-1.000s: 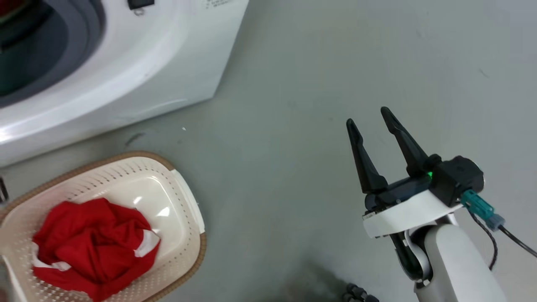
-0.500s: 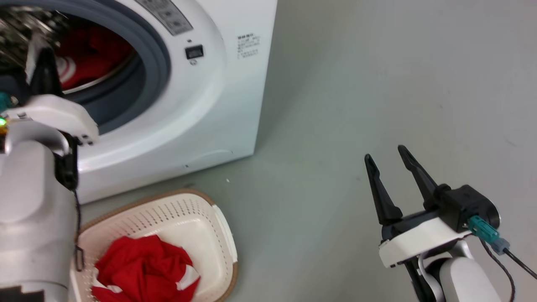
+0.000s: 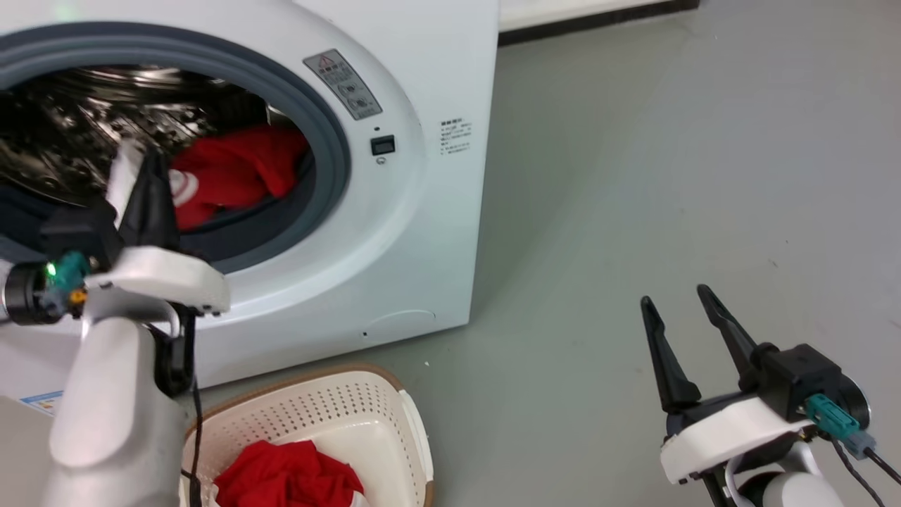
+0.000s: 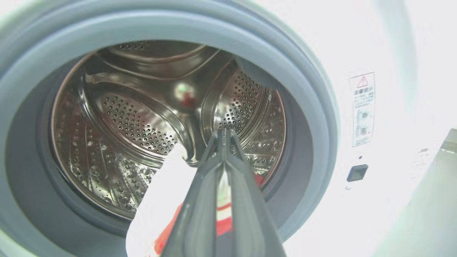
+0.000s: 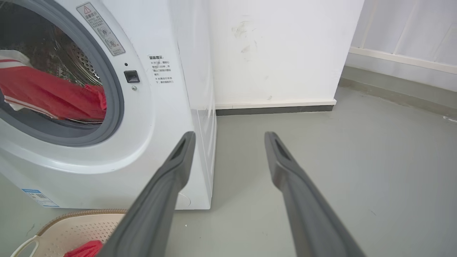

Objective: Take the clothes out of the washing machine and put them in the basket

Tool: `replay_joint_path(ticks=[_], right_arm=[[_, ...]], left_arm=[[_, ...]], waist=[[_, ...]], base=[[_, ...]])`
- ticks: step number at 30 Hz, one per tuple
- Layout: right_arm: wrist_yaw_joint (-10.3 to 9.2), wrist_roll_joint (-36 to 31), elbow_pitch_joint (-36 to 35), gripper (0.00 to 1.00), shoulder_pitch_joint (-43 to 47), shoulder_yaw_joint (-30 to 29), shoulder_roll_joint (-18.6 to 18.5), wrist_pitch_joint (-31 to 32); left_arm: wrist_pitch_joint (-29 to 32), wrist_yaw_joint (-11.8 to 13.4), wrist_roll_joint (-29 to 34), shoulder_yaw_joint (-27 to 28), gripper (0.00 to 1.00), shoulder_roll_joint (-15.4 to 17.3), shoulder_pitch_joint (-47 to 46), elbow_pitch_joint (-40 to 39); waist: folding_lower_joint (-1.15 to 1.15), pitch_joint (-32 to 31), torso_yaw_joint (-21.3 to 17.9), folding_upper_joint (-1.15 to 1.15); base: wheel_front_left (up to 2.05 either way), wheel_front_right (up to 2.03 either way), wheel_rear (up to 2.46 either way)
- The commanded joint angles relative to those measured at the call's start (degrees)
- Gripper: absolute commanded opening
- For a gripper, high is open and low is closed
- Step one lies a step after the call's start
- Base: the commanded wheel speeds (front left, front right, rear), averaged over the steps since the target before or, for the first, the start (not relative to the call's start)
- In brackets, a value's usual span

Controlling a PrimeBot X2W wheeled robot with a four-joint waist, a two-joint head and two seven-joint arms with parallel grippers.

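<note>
Underfoot, a smooth, matt grey-green floor (image 3: pixel 633 176) runs back to a white wall (image 5: pixel 278 50) edged with a dark skirting strip (image 5: pixel 275 109). At ten o'clock in the head view stands the washing machine (image 3: pixel 422 232), glossy white, its round porthole ringed by a thick grey rubber seal (image 3: pixel 331 141). Inside, the steel drum (image 4: pixel 135 125) gleams, dotted with perforations and shaped into raised ribs. A red garment (image 3: pixel 239 169) with white trim lies soft and creased low in the drum, towards four o'clock of the opening. The left gripper (image 3: pixel 144 183) sits at the porthole's mouth, its dark fingers pressed together with white-and-red fabric caught between them. At seven o'clock the basket (image 3: pixel 338 408), cream plastic with perforated sides and a brown woven-look rim, stands on the floor just before the washer, a second red garment (image 3: pixel 288 479) crumpled inside. At four o'clock the right gripper (image 3: pixel 673 296) hangs above the floor, its long tapered fingers spread apart.
</note>
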Motion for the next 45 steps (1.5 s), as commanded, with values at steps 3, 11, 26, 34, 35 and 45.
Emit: replay_joint_path(ticks=[3,11,26,34,35,45], right_arm=[[-0.04,-0.29,-1.3,1.0,2.07,-1.05,0.08,0.66],[-0.04,-0.18,-2.76,1.0,3.68,-1.3,0.08,1.55],[-0.04,-1.2,-4.81,1.0,4.21,-1.03,0.09,3.09],[-0.04,-1.68,-6.05,1.0,2.27,-0.56,0.08,3.54],[-0.04,-1.71,-6.16,1.0,1.89,-0.57,0.09,3.53],[-0.04,-1.26,-6.56,1.0,-2.88,0.96,0.1,2.85]], left_arm=[[0.58,0.83,-0.35,-0.35,0.0,-0.96,4.33,-6.52],[4.89,2.48,0.13,-2.6,0.0,-2.77,11.09,-23.74],[11.5,5.09,-0.28,-6.81,0.0,-5.28,23.81,-45.22],[10.47,5.26,-3.14,-9.35,0.0,-8.51,31.14,-35.48],[9.76,5.11,-3.45,-9.66,0.0,-8.87,31.43,-33.46],[3.04,3.65,-5.94,-12.22,0.0,-11.37,26.34,-10.64]], waist=[[0.02,-2.22,1.75,0.0],[0.02,-3.49,4.37,0.0],[0.02,-2.5,7.8,0.0],[0.02,1.45,8.34,0.0],[0.02,2.2,8.36,0.0],[0.02,12.56,6.62,0.0]], base=[[0.0,0.0,0.0],[0.0,0.0,0.0],[0.0,0.0,0.0],[0.0,0.0,0.0],[0.0,0.0,0.0],[0.0,0.0,0.0]])
